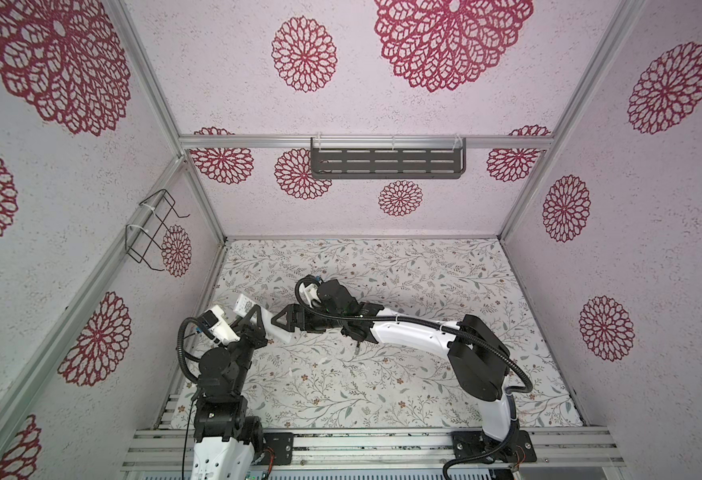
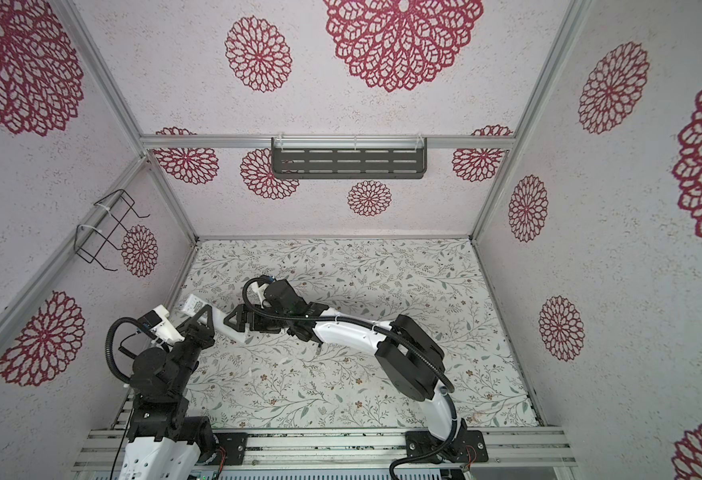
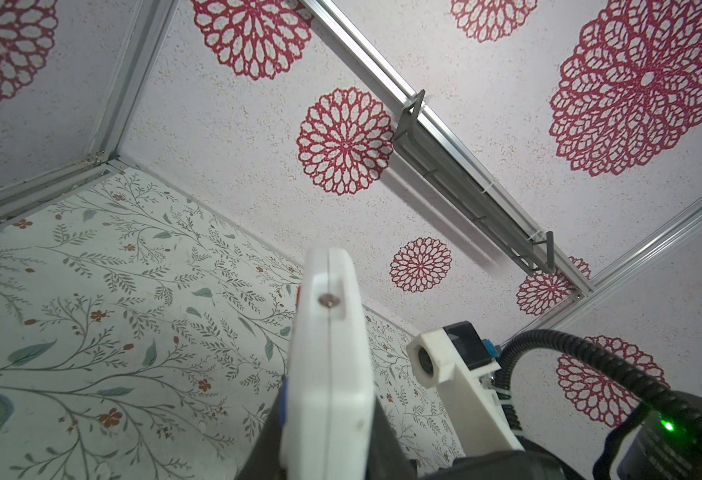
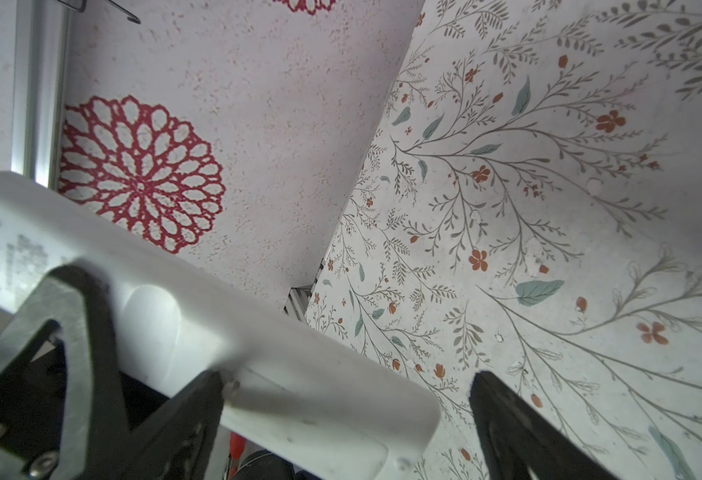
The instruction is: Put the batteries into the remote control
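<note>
The remote control [image 1: 278,331] [image 2: 228,326] is a slim white bar held off the floral table at the left, slanting toward the left wall. My left gripper [image 1: 253,318] [image 3: 328,451] is shut on its middle, with a dark finger on each flat face; the left wrist view shows it edge-on [image 3: 328,353]. My right gripper [image 1: 285,323] [image 4: 341,419] is open around the near end of the remote [image 4: 299,390], which touches one finger [image 4: 191,415] and is apart from the other. A tiny dark slim piece [image 1: 357,348] lies under my right forearm, too small to identify as a battery.
The floral table [image 1: 424,374] stretches to the right and back. A grey slotted shelf [image 1: 386,162] hangs on the back wall and a black wire rack [image 1: 154,232] on the left wall. My right arm reaches across the table's middle.
</note>
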Robot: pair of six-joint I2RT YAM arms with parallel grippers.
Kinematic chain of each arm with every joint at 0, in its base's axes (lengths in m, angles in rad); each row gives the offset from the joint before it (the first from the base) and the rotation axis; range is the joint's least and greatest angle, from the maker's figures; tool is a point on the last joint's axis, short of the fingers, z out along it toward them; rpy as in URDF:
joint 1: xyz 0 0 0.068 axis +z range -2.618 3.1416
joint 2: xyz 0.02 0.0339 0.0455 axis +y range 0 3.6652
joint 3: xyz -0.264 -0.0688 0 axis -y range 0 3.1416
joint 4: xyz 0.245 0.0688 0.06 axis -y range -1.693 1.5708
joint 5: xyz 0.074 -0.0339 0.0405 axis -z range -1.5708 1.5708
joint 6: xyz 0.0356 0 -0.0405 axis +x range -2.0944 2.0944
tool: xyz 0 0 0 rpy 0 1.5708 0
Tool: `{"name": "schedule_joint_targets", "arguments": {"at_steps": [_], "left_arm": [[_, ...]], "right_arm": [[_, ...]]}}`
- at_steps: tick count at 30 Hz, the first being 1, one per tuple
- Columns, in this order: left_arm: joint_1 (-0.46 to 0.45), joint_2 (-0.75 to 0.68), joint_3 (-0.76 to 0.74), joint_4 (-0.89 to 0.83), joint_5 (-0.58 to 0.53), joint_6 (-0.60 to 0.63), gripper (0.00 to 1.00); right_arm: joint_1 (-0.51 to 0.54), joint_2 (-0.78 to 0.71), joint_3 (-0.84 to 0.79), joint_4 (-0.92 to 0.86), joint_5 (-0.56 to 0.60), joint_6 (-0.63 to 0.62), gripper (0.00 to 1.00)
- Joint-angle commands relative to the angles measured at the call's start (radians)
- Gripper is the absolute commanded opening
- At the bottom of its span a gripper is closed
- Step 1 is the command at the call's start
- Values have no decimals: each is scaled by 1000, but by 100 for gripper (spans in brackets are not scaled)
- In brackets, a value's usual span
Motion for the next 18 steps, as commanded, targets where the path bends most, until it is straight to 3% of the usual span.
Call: {"name": "schedule_joint_targets", "arguments": {"at_steps": [1, 18], "left_arm": [[1, -17, 11, 93, 13, -4, 8], [-1, -21, 12, 75, -14, 25, 7]], "right_arm": [[7, 14, 18, -96, 48, -43, 96], [-21, -28, -43, -90, 60, -37, 95]]}}
